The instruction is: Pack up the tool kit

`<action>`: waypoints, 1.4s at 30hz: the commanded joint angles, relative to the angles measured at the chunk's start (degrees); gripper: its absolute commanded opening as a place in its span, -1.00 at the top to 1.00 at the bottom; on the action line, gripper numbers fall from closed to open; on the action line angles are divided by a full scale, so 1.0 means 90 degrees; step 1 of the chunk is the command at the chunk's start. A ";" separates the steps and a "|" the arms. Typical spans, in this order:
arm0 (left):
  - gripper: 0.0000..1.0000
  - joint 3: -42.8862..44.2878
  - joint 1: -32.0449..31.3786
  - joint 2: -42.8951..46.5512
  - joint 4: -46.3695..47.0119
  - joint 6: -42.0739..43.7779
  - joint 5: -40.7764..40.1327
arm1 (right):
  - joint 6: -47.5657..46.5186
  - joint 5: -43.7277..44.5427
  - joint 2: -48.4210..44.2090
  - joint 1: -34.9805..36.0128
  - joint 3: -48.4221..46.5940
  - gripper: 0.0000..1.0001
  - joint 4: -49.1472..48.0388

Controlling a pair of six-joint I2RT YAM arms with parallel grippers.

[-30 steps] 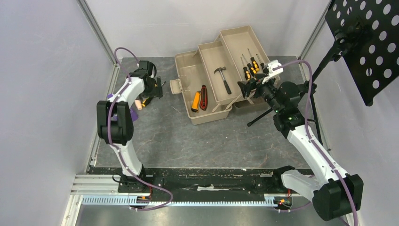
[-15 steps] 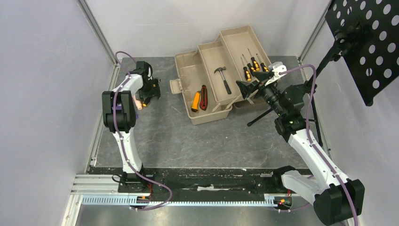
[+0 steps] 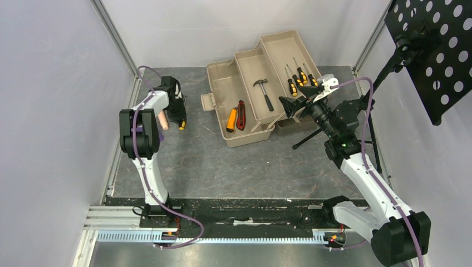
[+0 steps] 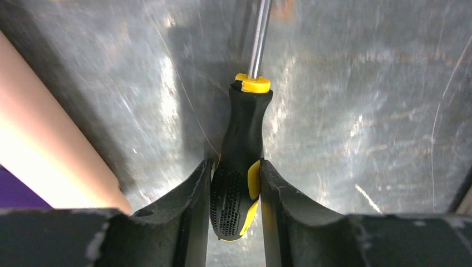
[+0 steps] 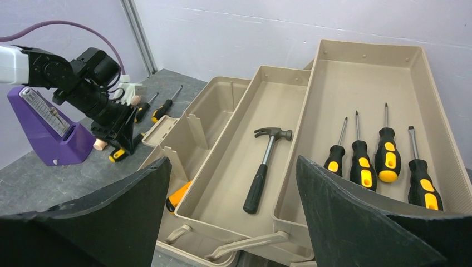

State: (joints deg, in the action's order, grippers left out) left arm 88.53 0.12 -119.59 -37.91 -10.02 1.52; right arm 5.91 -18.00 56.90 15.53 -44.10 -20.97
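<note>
Screwdriver (image 4: 243, 128) handle is clamped between the fingers of the left end effector (image 4: 234, 186), close over the desk (image 3: 222, 167) beside a beige rod (image 4: 50, 144). The open toolbox (image 3: 222, 92) lies well to the right. The right end effector (image 5: 234, 167), jaws spread, faces its trays.

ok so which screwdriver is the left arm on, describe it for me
Look left of the open toolbox, beside the purple block. The black-and-yellow screwdriver there is the only one clamped in the left gripper.
</note>
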 commanded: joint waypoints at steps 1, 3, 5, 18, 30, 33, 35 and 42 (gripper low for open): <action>0.33 -0.0576 -0.0181 0.0757 -0.0257 -0.0365 0.0552 | 0.0140 -0.0047 -0.0171 0.0012 0.0099 -0.70 -0.0385; 0.42 -0.0853 -0.0249 0.1068 -0.0260 -0.0462 0.0640 | 0.0141 -0.0046 -0.0209 0.0013 0.0131 -0.70 -0.0385; 0.46 -0.1144 -0.0322 0.1393 -0.0260 -0.0540 0.0782 | 0.0129 -0.0040 -0.0261 0.0013 0.0162 -0.70 -0.0382; 0.95 -0.3636 -0.0537 0.4700 0.0705 -0.1592 0.2104 | 0.1031 -0.0450 -0.0163 0.0073 0.0183 -0.69 -0.0701; 0.96 -0.5336 -0.0941 0.7954 0.2630 -0.3437 0.2796 | 0.2275 -0.0622 0.0741 0.1098 0.0049 -0.59 -0.1439; 0.95 -0.5622 -0.1129 0.8473 0.3239 -0.3845 0.2819 | 0.2419 -0.0432 0.1024 0.1579 -0.0081 -0.58 -0.1490; 0.95 -0.5808 -0.1291 0.8686 0.3667 -0.4101 0.2829 | 0.2652 -0.0337 0.1255 0.1822 -0.0139 -0.56 -0.1636; 0.96 -0.6181 -0.2376 0.8876 0.5221 -0.4726 0.2494 | 0.3592 -0.0207 0.2016 0.2415 -0.0259 -0.49 -0.2386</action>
State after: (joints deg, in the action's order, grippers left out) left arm 33.65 -16.67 -40.34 -4.03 -46.94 24.77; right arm 32.18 -21.39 72.73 35.38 -43.13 -35.31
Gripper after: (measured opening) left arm 0.386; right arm 0.752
